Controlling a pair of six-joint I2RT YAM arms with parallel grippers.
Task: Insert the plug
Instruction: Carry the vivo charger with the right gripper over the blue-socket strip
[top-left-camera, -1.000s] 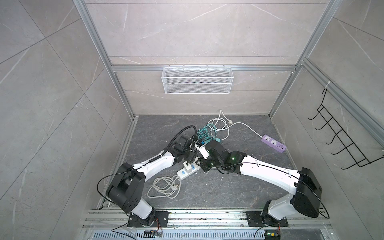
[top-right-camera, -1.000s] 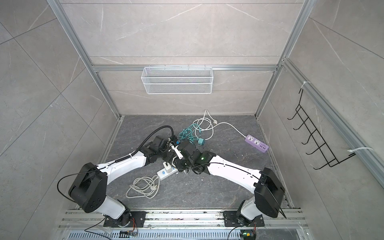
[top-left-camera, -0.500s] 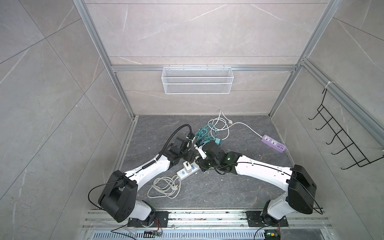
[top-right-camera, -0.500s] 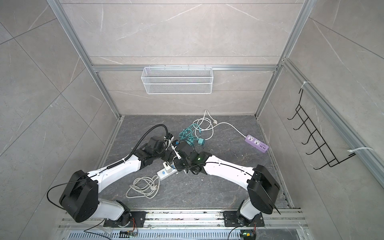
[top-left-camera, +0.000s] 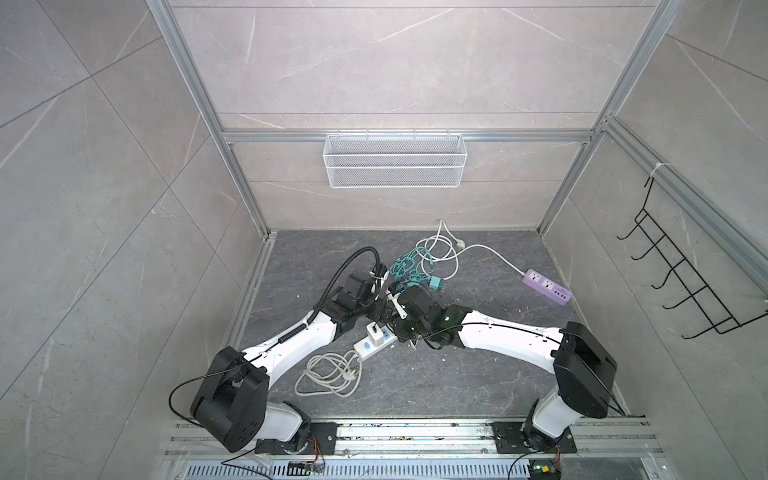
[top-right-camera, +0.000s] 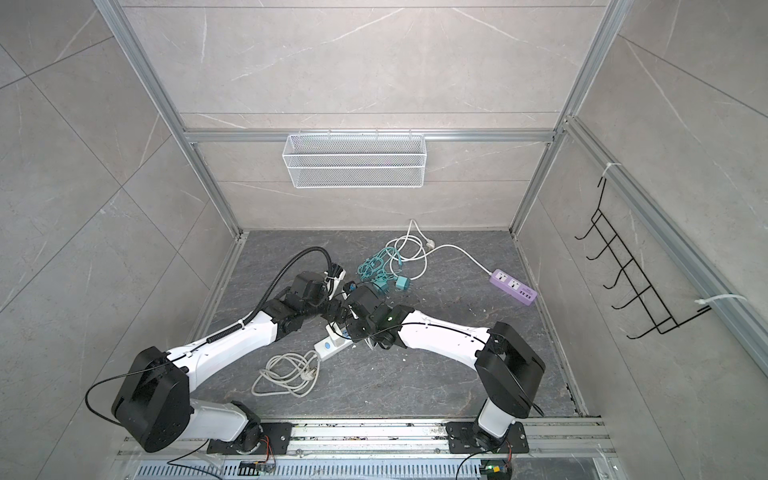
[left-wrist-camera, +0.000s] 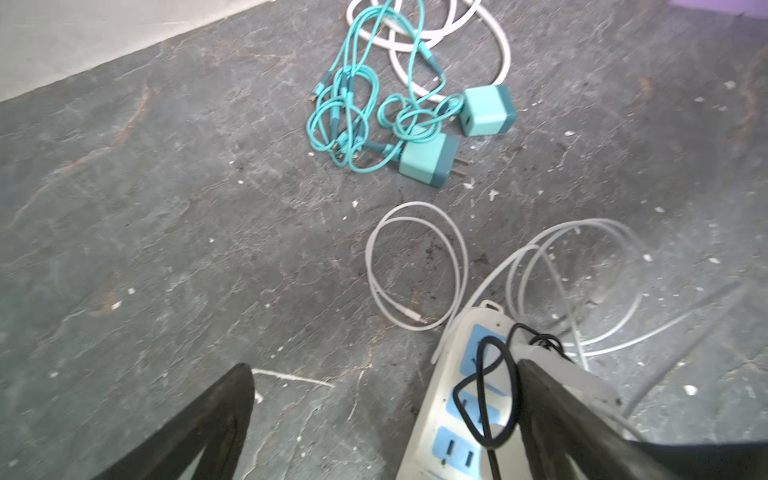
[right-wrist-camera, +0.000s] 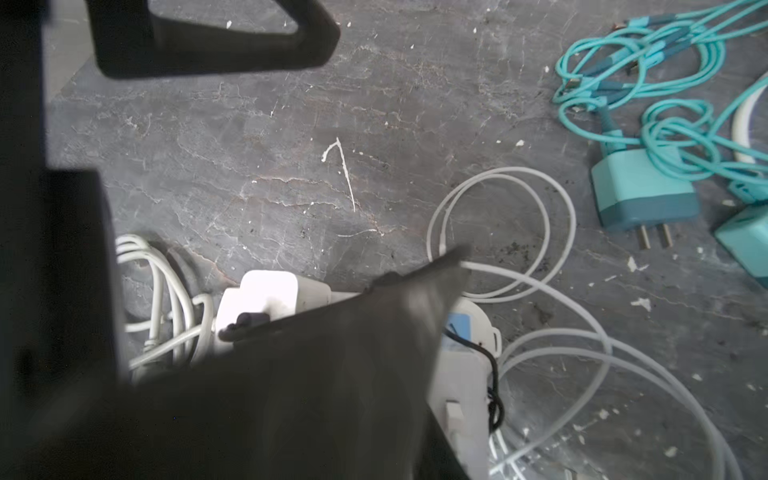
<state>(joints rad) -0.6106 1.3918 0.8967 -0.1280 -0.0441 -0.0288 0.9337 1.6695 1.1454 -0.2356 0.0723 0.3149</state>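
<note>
White plug stands seated in the strip, but the insertion isn't done yet. Left claw is spread wide, clear of the plug; right claw is closed on another white plug over the strip. Pushing the held plug in is still left.

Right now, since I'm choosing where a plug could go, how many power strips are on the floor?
2. The white power strip lies between the left arm and the right arm; the purple power strip lies by the right-hand wall. The arms could hide another.
</note>
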